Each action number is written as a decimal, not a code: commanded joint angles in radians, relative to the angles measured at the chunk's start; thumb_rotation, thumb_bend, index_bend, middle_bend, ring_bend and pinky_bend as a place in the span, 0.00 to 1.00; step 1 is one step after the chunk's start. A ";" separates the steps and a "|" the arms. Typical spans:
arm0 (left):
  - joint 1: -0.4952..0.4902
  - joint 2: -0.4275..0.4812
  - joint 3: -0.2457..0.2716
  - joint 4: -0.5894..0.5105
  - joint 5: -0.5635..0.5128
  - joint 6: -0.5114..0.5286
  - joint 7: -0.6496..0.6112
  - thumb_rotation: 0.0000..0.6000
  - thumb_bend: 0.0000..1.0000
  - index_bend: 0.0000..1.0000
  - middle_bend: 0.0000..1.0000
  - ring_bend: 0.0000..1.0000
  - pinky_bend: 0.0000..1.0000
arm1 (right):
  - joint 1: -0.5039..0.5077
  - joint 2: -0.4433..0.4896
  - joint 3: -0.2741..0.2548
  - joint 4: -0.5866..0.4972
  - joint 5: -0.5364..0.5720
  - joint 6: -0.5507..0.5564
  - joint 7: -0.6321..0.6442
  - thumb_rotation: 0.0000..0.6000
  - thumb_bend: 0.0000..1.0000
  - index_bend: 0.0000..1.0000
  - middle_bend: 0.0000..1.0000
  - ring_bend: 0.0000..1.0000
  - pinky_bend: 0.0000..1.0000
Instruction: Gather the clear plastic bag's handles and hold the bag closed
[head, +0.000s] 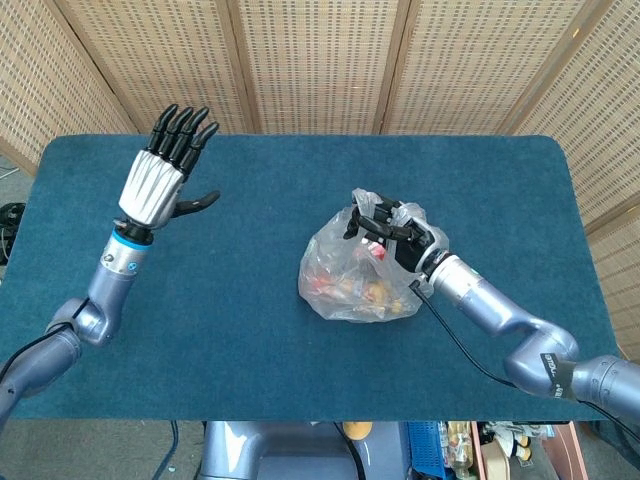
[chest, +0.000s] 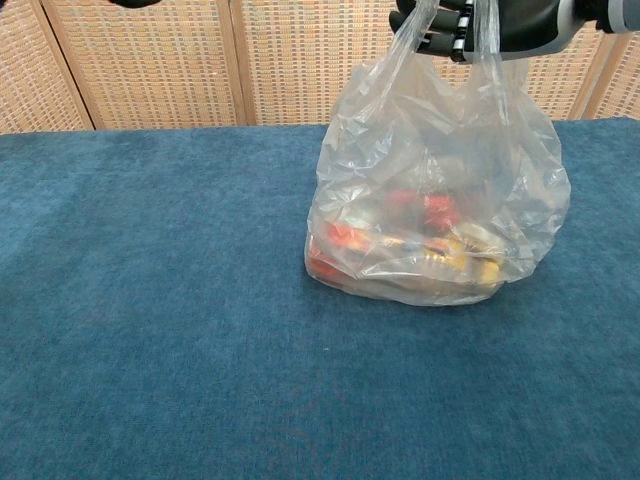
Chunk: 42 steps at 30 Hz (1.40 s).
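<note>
A clear plastic bag (head: 345, 280) (chest: 435, 210) with red and yellow items inside stands on the blue table (head: 200, 300), right of centre. My right hand (head: 395, 235) (chest: 490, 25) grips both of its handles (chest: 455, 45) together above the bag, pulling them up taut. My left hand (head: 165, 170) is far to the left, raised above the table with fingers spread and nothing in it; the chest view shows only a dark trace of it at the top left edge.
A woven wicker screen (head: 320, 60) stands behind the table's far edge. Bare blue cloth (chest: 150, 300) stretches left and in front of the bag.
</note>
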 joint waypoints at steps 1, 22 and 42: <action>0.067 0.043 0.023 -0.001 -0.015 0.016 -0.042 1.00 0.18 0.00 0.00 0.00 0.00 | 0.023 0.058 0.043 -0.046 0.090 -0.095 -0.045 1.00 0.25 0.44 0.61 0.49 0.46; 0.304 0.126 0.036 -0.065 -0.106 0.008 -0.187 1.00 0.18 0.00 0.00 0.00 0.00 | 0.064 0.156 0.151 -0.106 0.419 -0.244 -0.395 1.00 0.26 0.57 0.73 0.68 0.92; 0.391 0.137 -0.005 -0.078 -0.122 0.056 -0.273 1.00 0.18 0.00 0.00 0.00 0.00 | 0.028 0.148 0.234 -0.117 0.526 -0.298 -0.642 1.00 0.00 0.89 0.80 0.74 0.97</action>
